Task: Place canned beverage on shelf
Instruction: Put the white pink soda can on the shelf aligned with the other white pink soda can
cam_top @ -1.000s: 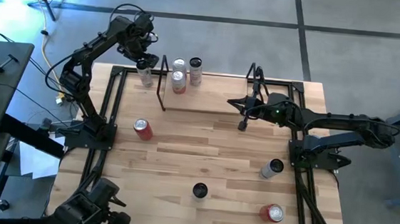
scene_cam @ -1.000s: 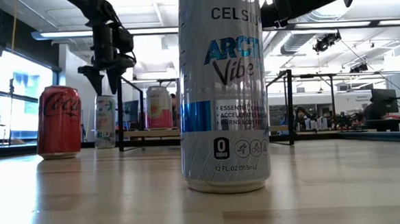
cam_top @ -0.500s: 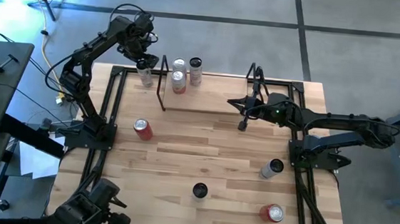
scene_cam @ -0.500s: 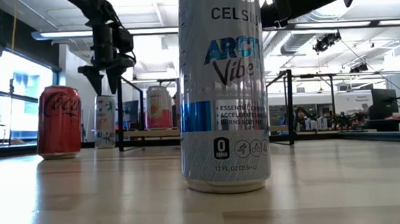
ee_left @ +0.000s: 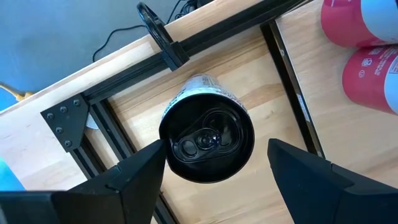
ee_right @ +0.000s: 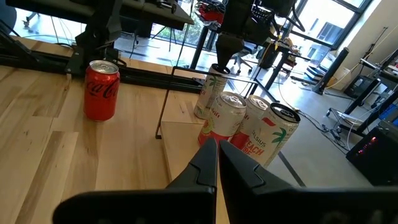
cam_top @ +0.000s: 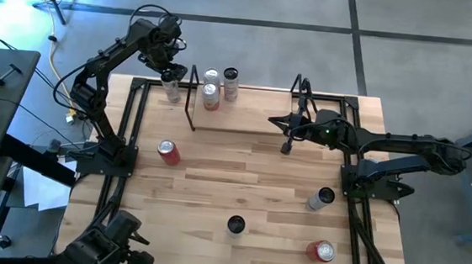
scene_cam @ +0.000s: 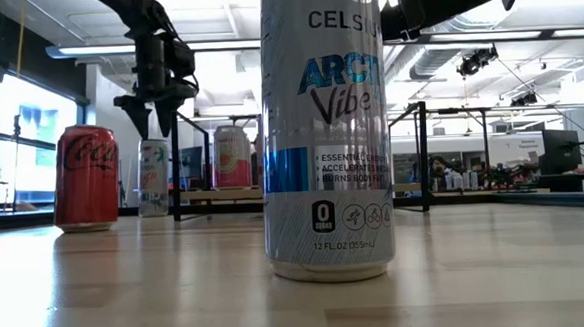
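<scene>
A slim can with a black top (ee_left: 207,137) stands upright on the tabletop at the far left corner, just outside the shelf's left rod (cam_top: 192,95). My left gripper (cam_top: 172,70) hangs open just above it, one finger on either side of the can's top, touching nothing; the low view (scene_cam: 154,113) shows the fingertips above the can (scene_cam: 154,176). The shelf (cam_top: 250,116) is a low light-wood plank and carries three upright cans (cam_top: 212,95) at its left end. My right gripper (cam_top: 287,144) is shut and empty by the shelf's right end.
A red cola can (cam_top: 168,151) stands left of centre. A black-topped can (cam_top: 235,225) stands near the front; it is the tall can filling the low view (scene_cam: 322,132). A silver can (cam_top: 321,198) and a red can (cam_top: 322,251) sit at the right. Black frame rails (cam_top: 127,123) line the table.
</scene>
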Motion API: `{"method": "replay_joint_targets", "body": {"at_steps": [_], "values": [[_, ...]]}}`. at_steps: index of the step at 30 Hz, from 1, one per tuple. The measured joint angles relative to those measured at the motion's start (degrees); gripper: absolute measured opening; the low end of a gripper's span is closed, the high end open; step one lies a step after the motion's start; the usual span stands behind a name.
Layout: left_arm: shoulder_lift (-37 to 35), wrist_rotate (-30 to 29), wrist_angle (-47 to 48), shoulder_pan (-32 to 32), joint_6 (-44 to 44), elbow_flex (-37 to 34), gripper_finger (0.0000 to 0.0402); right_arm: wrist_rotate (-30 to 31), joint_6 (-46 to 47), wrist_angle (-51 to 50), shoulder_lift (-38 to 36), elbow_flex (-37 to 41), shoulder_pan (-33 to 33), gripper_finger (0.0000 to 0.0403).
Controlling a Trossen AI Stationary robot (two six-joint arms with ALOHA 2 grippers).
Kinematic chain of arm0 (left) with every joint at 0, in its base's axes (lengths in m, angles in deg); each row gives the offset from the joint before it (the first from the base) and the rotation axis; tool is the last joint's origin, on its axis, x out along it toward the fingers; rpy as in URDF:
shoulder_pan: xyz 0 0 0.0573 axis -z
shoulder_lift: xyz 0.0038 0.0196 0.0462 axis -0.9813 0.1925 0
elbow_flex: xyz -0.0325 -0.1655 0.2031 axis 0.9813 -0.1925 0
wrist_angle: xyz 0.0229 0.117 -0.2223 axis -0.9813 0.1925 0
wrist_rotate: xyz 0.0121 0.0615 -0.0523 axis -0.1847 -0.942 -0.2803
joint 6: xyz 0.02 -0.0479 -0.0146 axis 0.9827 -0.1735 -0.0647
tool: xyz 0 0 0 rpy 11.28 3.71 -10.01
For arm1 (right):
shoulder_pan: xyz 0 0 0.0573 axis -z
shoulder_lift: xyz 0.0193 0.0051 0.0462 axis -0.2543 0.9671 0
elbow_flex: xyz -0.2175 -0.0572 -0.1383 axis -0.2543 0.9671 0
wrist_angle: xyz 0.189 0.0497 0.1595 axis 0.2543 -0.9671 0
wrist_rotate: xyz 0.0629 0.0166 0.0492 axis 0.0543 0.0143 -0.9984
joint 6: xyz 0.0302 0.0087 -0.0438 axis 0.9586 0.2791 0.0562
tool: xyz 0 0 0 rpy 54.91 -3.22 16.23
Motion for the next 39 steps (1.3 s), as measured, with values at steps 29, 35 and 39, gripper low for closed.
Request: {"method": "replay_joint_targets", "body": {"at_steps": [29,35,39], "values": [[0.0,0.6,-0.3,0.0,0.6,0.0,0.0326,0.0,0.0,0.0,0.0,0.0,0.0,0.0],[0.0,0.5,-2.1,-0.1,0.2,0.0,0.0326,0.0,0.0,0.0,0.0,0.0,0.0,0.0],[0.2,0.2,-1.7,-0.5,-0.7,0.0,0.0326,0.0,0.0,0.0,0.0,0.0,0.0,0.0]]}}
